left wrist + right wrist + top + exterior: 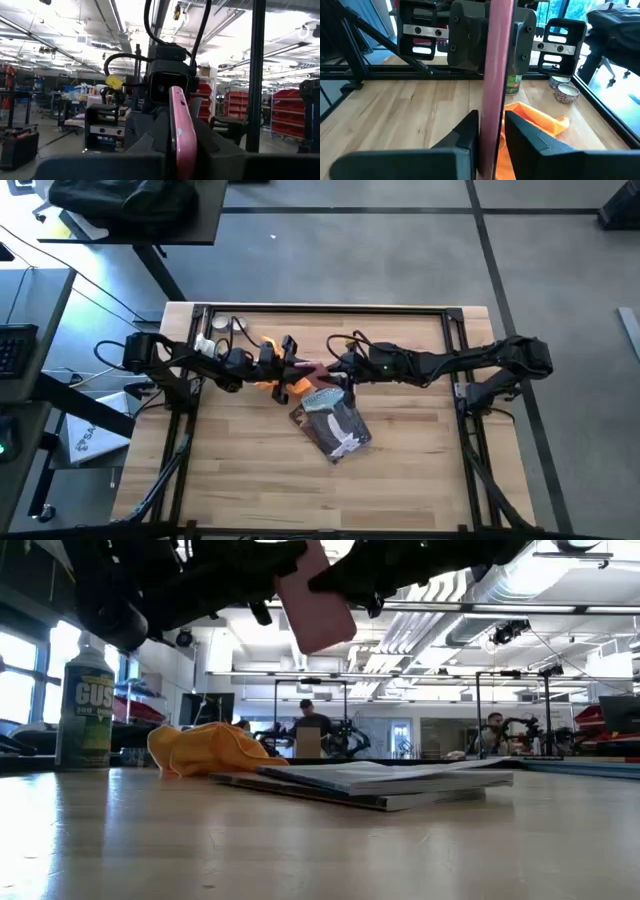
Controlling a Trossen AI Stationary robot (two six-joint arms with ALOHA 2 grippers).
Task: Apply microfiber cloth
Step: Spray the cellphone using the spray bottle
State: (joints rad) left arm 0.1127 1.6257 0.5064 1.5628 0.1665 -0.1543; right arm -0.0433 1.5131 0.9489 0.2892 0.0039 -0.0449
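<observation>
Both arms meet mid-table, raised off the surface. Between them is a flat pink-cased phone (496, 60), held edge-on and upright, well above the light wooden slatted table (230, 480). Right claw (491, 131) is clenched on the phone's right-hand edge, one finger on each face. Left claw (176, 150) grips the opposite edge of the same phone, fingers tight on both sides, so the two claws face each other with the phone between them.

The soft bright orange-yellow microfiber cloth (205, 750) lies bunched on the table, not held by anything. In the high view it sits directly under and just beside the meeting point of the claws, slightly toward the left arm's side. In the low view it is touching or just beside the blue-grey printed flat packet (390, 780), which lies flat. A green-labelled spray bottle (84, 710) stands upright near the cloth, and two small round silver tins (565, 89) sit at the table's far edge.

Key relation: cloth is below the phone, down on the table, and no claw is free. Judgement: one claw must release the phone and drop down to pick the cloth; the left arm looks marginally nearer. Cloth has no clear long axis, just a crumpled heap. Wiping not yet begun.
</observation>
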